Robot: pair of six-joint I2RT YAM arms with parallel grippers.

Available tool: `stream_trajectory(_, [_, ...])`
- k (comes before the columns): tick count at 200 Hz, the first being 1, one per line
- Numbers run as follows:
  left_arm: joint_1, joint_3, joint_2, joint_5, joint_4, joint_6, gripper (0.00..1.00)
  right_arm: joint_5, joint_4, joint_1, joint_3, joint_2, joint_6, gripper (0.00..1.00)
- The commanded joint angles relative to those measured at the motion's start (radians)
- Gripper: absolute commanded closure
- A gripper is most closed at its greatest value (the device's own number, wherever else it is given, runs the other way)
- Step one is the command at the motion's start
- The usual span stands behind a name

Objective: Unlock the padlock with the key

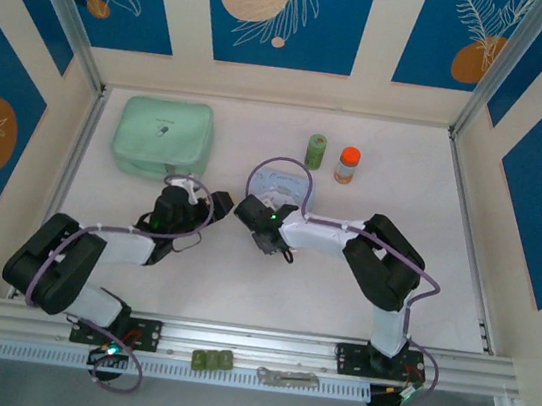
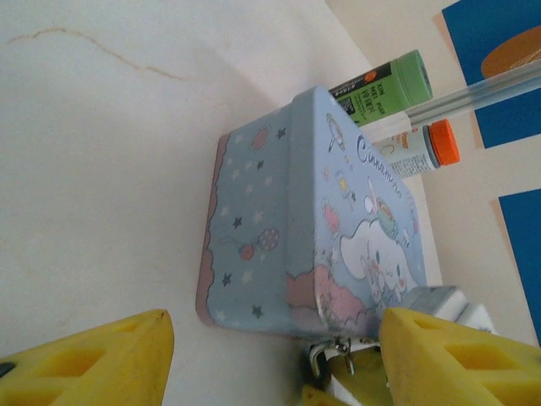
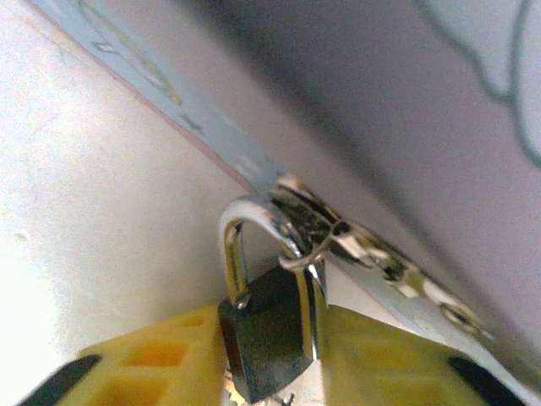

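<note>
Padlock: the padlock (image 3: 269, 338) hangs at the latch of the pale blue tin (image 2: 279, 220); its dark body sits between the 2 yellow fingers (image 3: 152, 359) of the right gripper (image 3: 270, 364)
Shackle: the silver shackle (image 3: 232, 233) is threaded through the tin's hasp (image 3: 338, 233); one leg is out of the body, beside it, so the lock reads as already undone
Axis: the long axis runs from body to shackle arch, in line with the right fingers; the arch points away from the wrist toward the tin, so the keyhole end probably faces back into the pincer, hidden
Right pincer: around the padlock, about to close on it, 1 pad on each narrow side of the body
Left pincer: the left gripper (image 2: 275, 330) has its jaws wide apart with nothing between them; it faces the tin's side wall, raised over the table (image 2: 101, 169)
Key: neither pincer visibly carries the key
Step in hand: taking hold of the open lock to unhook it from the hasp
Doing it well: grip firmly without dragging on the hasp; turn the lock until the shackle's free leg lines up with the hasp; ease the shackle out along its curve, not across it; pull away only once it is fully clear
Beyond: 1 green tube (image 2: 385, 85) and 1 orange-capped bottle (image 2: 423, 148) lie just past the tin
</note>
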Motion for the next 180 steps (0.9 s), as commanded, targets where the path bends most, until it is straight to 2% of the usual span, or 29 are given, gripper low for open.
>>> stream_trajectory(1, [0.023, 0.055, 0.033, 0.024, 0.074, -0.007, 0.35, -0.065, 0.026, 0.000, -0.043, 0.019, -0.014, 0.61])
stream_trajectory(16, [0.030, 0.064, 0.055, 0.030, 0.110, -0.019, 0.36, -0.074, 0.034, -0.002, -0.059, 0.030, -0.006, 0.63])
stream_trajectory(50, [0.041, 0.079, 0.108, 0.061, 0.171, -0.041, 0.36, -0.039, 0.042, -0.006, -0.067, 0.033, -0.004, 0.86])
stream_trajectory(85, [0.048, 0.145, 0.170, 0.088, 0.166, -0.026, 0.36, -0.048, 0.120, -0.012, -0.105, -0.016, -0.098, 1.00])
stream_trajectory(130, [0.052, 0.248, 0.283, 0.117, 0.177, -0.015, 0.36, -0.201, 0.217, -0.046, -0.145, -0.086, -0.317, 1.00])
stream_trajectory(153, [0.056, 0.290, 0.342, 0.145, 0.169, -0.021, 0.37, -0.236, 0.247, -0.057, -0.142, -0.090, -0.384, 1.00])
stream_trajectory(180, [0.054, 0.313, 0.397, 0.196, 0.201, -0.052, 0.45, -0.267, 0.260, -0.080, -0.128, -0.088, -0.424, 1.00])
